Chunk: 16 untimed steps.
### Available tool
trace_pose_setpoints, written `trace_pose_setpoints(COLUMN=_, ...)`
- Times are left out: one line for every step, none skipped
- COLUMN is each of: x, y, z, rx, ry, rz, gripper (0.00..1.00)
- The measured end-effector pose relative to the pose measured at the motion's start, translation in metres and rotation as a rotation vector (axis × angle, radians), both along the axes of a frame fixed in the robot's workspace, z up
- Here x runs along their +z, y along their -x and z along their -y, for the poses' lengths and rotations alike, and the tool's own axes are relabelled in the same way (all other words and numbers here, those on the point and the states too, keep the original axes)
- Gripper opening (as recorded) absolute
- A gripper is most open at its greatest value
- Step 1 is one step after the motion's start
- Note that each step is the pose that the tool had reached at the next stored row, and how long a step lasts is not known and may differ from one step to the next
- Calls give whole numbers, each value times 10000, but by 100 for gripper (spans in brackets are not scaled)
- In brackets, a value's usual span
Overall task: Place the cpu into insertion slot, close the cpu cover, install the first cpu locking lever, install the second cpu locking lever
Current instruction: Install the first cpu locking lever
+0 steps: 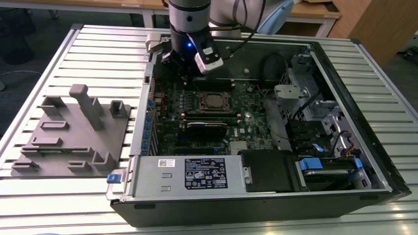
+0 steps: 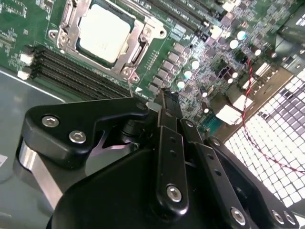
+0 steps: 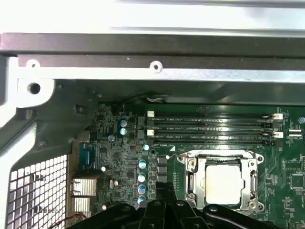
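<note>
Jaws were together with nothing between them, as far as I could see in the second wrist view. The gripper hung over the green board. In the exterior view it stood between the socket and the far wall of the case. The chip sat in the socket with its pale top up, and the cover lay flat around it. Black memory slots ran along one edge of the socket. The open case lay on a slatted table. A grey fixture sat just beside the case, toward the exterior view's left.
</note>
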State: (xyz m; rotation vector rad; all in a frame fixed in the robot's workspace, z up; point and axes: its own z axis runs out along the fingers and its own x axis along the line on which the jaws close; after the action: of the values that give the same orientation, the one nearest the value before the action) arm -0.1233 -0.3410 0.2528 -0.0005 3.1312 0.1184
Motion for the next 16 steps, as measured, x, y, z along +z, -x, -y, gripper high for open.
trace_pose_setpoints(x=0, y=7, z=0, rx=2, ry=-92, rz=0, gripper=11)
trace_pose_setpoints(x=0, y=13, z=0, rx=1, ry=-192, rz=0, gripper=11)
trace_pose_setpoints(x=0, y=18, z=0, rx=1, ry=-288, rz=-1, gripper=11)
trace_pose_setpoints(x=0, y=23, z=0, rx=2, ry=-397, rz=-1, gripper=11)
trace_pose_setpoints(x=0, y=26, z=0, rx=0, ry=-501, rz=0, gripper=11)
trace_pose_setpoints(x=0, y=29, z=0, rx=0, ry=-595, rz=0, gripper=11)
trace_pose_setpoints(x=0, y=32, z=0, rx=1, ry=-691, rz=0, gripper=11)
trace_pose_setpoints(x=0, y=35, z=0, rx=1, ry=-788, rz=-1, gripper=11)
trace_pose_setpoints(x=0, y=38, z=0, rx=1, ry=-871, rz=0, gripper=11)
trace_pose_setpoints(x=0, y=40, z=1, rx=1, ry=-938, rz=0, gripper=11)
trace_pose_setpoints(x=0, y=42, z=1, rx=0, ry=-1007, rz=0, gripper=11)
trace_pose_setpoints(x=0, y=45, z=1, rx=0, ry=-1066, rz=0, gripper=11)
trace_pose_setpoints(x=0, y=47, z=1, rx=-1, ry=-1090, rz=0, gripper=11)
trace_pose_setpoints(x=0, y=48, z=0, rx=0, ry=-1094, rz=0, gripper=11)
trace_pose_setpoints(x=-1, y=53, z=1, rx=0, ry=-1099, rz=2, gripper=11)
trace_pose_setpoints(x=-1, y=60, z=1, rx=0, ry=-1103, rz=0, gripper=11)
